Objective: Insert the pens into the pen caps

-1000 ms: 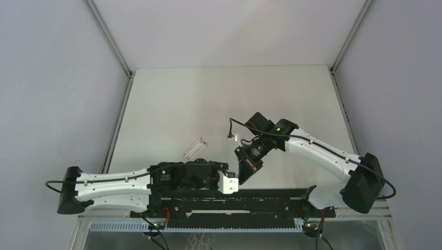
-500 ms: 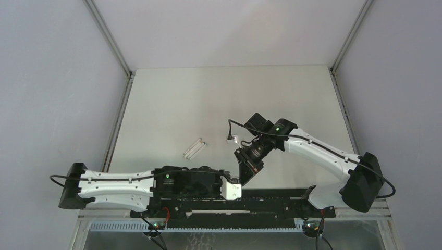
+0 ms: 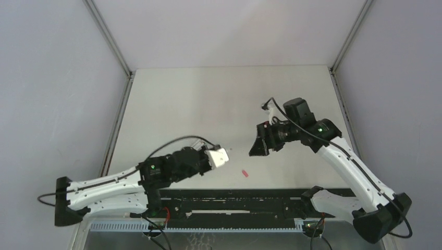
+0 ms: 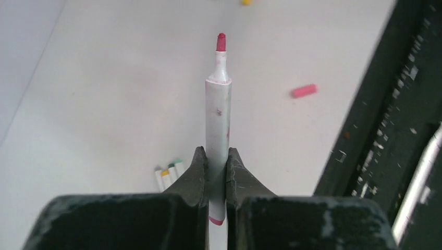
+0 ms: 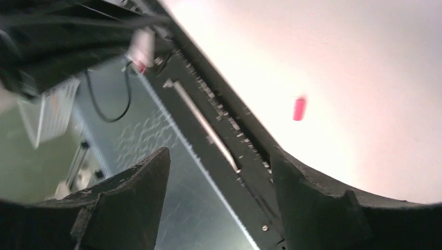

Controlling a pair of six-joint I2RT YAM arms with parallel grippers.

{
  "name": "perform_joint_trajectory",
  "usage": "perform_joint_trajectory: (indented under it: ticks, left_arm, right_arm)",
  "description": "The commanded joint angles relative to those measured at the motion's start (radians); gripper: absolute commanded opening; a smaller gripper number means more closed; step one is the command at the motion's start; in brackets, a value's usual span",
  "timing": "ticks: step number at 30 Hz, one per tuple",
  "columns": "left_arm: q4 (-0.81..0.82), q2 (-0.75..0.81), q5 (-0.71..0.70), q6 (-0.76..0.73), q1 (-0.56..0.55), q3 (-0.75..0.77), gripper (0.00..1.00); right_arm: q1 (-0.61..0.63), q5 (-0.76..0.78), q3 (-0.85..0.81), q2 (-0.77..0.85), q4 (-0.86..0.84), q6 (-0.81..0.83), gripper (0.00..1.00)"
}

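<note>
The left hand (image 4: 217, 172) pinched the pink-tipped pen (image 4: 218, 104) near its tail, the right hand (image 5: 219, 161) hung spread and empty, and the pink cap (image 3: 244, 172), loose near the table's (image 3: 208, 104) near edge, might skid if prodded.

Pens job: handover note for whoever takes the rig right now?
Left gripper: shut on the pink-tipped pen, uncapped, tip pointing away from the wrist.
Right gripper: open, empty.
Pink cap: lying loose on the table.
Four other pens: side by side on the table.
Done: no pen seen capped.
Left: all five; the other caps are mostly out of view.
</note>
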State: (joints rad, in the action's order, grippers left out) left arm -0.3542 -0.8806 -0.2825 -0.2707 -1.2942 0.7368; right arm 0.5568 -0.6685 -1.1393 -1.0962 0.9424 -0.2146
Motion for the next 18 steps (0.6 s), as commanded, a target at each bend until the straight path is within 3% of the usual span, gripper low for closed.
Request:
perform_joint_trajectory:
  ticks: [1,5,10,14,18]
  left_arm:
    - [0.034,0.085,0.141,0.144,0.228,0.017,0.0]
    - [0.028,0.051,0.315,0.284,0.536,0.089,0.0]
    - [0.133,0.046,0.552,0.502,0.9,0.133,0.0]
    - [0.13,0.061,0.552,0.52,1.042,0.128,0.0]
    - [0.083,0.103,0.46,0.467,1.062,0.11,0.0]
  right_arm:
    - [-0.069,0.126,0.133,0.097,-0.124,-0.07,0.67]
    - [0.01,0.256,0.298,0.15,-0.233,-0.122,0.59]
    - [0.195,0.477,0.407,0.112,-0.314,-0.188,0.58]
    - [0.301,0.619,0.424,0.023,-0.353,-0.223,0.56]
    - [0.359,0.712,0.422,-0.069,-0.391,-0.237,0.61]
